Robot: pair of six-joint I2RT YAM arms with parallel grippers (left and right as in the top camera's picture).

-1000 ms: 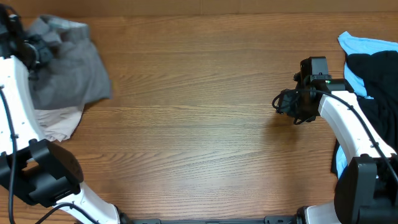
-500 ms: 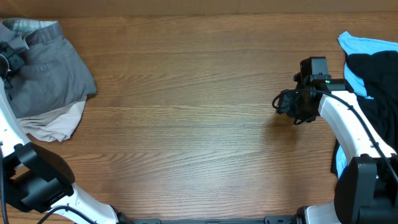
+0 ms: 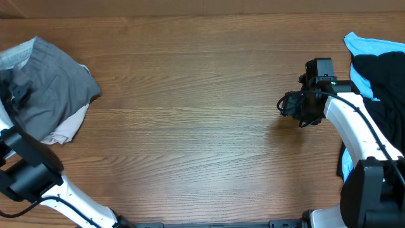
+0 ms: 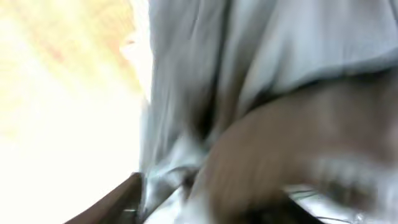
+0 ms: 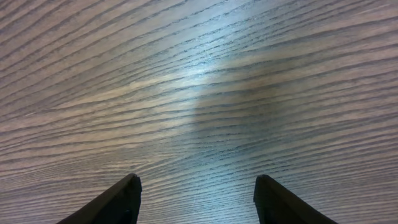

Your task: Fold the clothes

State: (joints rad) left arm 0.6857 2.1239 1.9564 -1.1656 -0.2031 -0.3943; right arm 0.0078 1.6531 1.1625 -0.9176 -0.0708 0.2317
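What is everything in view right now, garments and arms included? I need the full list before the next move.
grey shorts: one, mid-grey with a paler waistband, crumpled at the table's left edge.
cream garment: one, cream, showing from under the shorts.
black garment: one, black, heaped at the right edge.
light-blue garment: one, light blue, under the black one.
table: one, brown wood grain.
left claw: one, dark, in the shorts and opening to release them; its wrist view is blurred.
right claw: one, black, open over bare wood, right of centre.
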